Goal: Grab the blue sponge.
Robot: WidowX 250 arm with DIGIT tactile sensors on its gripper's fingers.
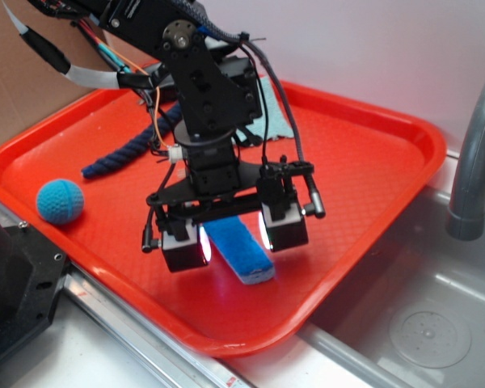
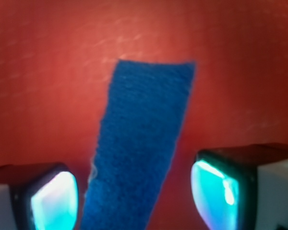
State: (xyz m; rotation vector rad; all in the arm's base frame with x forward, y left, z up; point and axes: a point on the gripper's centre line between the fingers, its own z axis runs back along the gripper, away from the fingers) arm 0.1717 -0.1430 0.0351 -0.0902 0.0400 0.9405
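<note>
End effector [image 1: 234,236]: black, hanging over the near middle of the tray, fingers pointing down. Released; the two pads stand well apart with the sponge between them.
Pads [image 2: 55,203]: lit pale cyan on the inner faces in the wrist view; one at each lower corner of that view.
Blue sponge [image 1: 241,250]: lying flat on the tray floor, near-centre, long axis running from far-left to near-right. Pale whitish layer shows along its near-right edge. In the wrist view [image 2: 141,143] it runs up the middle, a gap of red tray visible on each side, wider on the right. Not touched by either pad as far as visible.
Tray [image 1: 372,162]: red, rimmed, resting partly over the sink edge.
Knitted ball [image 1: 60,201]: teal-blue, round, at the left of the tray, well apart from the sponge.
Rope [image 1: 133,149]: dark blue, twisted, far-left of the tray, partly behind the arm.
Cloth [image 1: 276,113]: light teal, flat, far side of the tray, mostly hidden by the arm.
Sink [image 1: 420,315]: grey metal, to the right; faucet [image 1: 473,153] stands at the right edge.
</note>
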